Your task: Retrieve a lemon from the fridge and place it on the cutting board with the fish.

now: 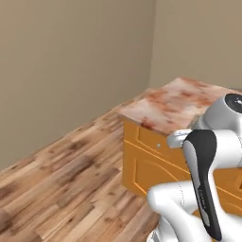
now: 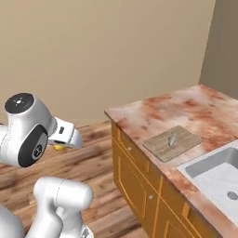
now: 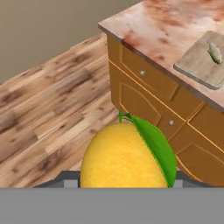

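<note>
The claw [image 3: 124, 186] is grasping the lemon [image 3: 124, 157]: in the hand view the yellow fruit, with its green leaf [image 3: 157, 146], sits right at the bottom between the finger tips. In the right base view a sliver of yellow [image 2: 59, 148] peeks from under the white hand, which is held out over the wooden floor [image 1: 61, 184], well apart from the counter [image 2: 158, 114].

The cutting board [image 2: 172, 142] lies flat on the marbled counter top, near the front edge and just beside the sink [image 2: 216, 174]. The small greenish-grey fish [image 2: 172, 138] rests on the board, toward its far half, leaving bare wood on the near side.

By my reading, the fetching is done and the carry is in hand: the fruit is gripped and the board is in sight, but the arm is not yet above the counter. The next move calls for bringing the hand up and across, clearing the counter's front edge and the orange cabinet drawers [image 3: 144, 72] below it, then lowering over a bare patch of board beside the fish before letting go. A round fruit may roll once freed, so a low, gentle release suits it.
</note>
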Controlling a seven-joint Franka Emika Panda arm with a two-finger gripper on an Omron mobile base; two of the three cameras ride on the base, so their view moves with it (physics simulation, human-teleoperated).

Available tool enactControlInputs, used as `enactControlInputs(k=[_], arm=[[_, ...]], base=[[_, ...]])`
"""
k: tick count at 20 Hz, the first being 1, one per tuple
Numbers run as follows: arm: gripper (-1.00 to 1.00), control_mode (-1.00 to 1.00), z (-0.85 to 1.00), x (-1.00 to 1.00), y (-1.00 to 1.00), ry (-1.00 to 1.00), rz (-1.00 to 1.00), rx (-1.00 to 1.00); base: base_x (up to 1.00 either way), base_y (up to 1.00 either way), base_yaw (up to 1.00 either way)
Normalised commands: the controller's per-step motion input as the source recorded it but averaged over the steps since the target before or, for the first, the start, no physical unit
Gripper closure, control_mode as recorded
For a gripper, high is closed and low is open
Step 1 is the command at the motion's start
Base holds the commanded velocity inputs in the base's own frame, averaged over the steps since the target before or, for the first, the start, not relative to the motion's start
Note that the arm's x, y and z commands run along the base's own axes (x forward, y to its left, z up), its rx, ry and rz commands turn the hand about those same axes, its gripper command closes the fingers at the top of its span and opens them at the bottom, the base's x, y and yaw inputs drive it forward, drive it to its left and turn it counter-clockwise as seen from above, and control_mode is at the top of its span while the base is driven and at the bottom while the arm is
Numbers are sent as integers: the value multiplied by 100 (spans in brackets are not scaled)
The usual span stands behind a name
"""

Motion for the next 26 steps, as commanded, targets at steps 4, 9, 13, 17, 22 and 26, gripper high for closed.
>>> enactControlInputs(k=[4, 9, 13, 17, 22, 26], arm=[[100, 100, 0, 0, 0, 0, 0, 0], [100, 100, 0, 0, 0, 0, 0, 0], [100, 100, 0, 0, 0, 0, 0, 0], [100, 100, 0, 0, 0, 0, 0, 0], [100, 100, 0, 0, 0, 0, 0, 0], [100, 100, 0, 0, 0, 0, 0, 0]], base=[[21, 7, -80], [0, 0, -88], [11, 4, -87], [33, 21, -82], [32, 93, -45], [23, 98, -20]])
